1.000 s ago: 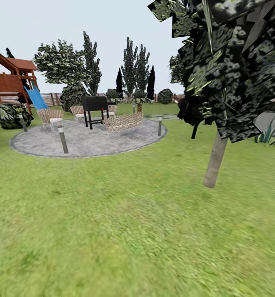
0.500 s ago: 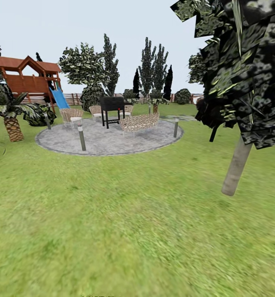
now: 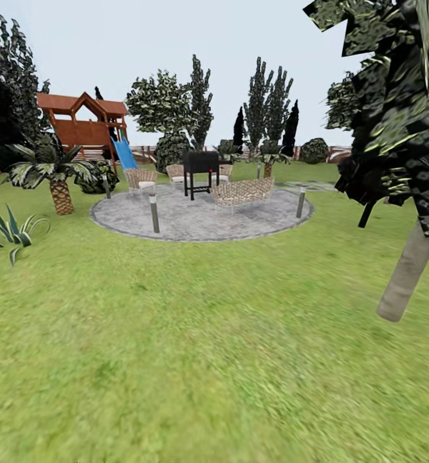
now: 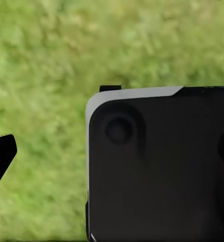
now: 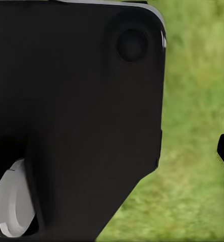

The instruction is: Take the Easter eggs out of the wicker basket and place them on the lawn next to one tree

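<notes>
Lawn [image 3: 195, 360] ahead; tree [image 3: 407, 270] at right; claw states: both open.

The robot's head camera has swung to the left, so the whole garden slides right in the head view. The paved patio [image 3: 201, 215] now sits nearer the middle, and the pale-trunked tree [image 3: 407, 273] is pushed toward the right edge. A palm [image 3: 58, 183] and a spiky plant [image 3: 8, 228] have come into sight at the left.
</notes>
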Available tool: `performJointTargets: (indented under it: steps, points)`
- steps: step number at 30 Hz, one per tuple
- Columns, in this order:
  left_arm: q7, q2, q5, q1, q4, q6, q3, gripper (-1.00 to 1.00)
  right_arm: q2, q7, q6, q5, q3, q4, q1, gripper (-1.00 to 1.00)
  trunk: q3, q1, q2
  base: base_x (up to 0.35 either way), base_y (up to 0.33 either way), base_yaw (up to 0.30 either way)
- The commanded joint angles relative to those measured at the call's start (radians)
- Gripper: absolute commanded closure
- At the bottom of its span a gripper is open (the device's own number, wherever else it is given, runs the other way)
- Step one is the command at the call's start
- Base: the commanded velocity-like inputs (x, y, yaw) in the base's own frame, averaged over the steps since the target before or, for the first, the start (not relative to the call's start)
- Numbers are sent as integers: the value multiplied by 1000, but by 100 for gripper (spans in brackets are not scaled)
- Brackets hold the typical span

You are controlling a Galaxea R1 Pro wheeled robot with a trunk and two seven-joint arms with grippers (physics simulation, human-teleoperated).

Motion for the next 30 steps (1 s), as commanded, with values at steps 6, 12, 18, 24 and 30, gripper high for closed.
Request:
performJointTargets:
  steps: [6, 12, 18, 24, 30]
  points:
    - [0, 0, -1, -1, 0, -3, 0, -100, 1, 0, -4, 0, -1, 0, 0, -100, 18, -23, 42, 0, 0, 263]
    - [0, 0, -1, 0, 0, -3, 0, -100, 1, 0, -4, 0, -1, 0, 0, -100, 37, -46, 84, 0, 0, 263]
    - [0, 0, -2, 0, 0, -3, 2, -100, 1, 0, -4, 0, 0, 1, 0, -100, 56, -69, 126, 0, 0, 263]
    - [0, 0, -2, 0, 0, -2, 1, -100, 1, 0, -4, 0, 0, 2, 0, -100, 75, -92, 168, 0, 0, 263]
    - [0, 0, -2, 0, 0, -1, 1, -100, 1, 0, -4, 0, 0, 2, 0, -100, 93, -115, 210, 0, 0, 263]
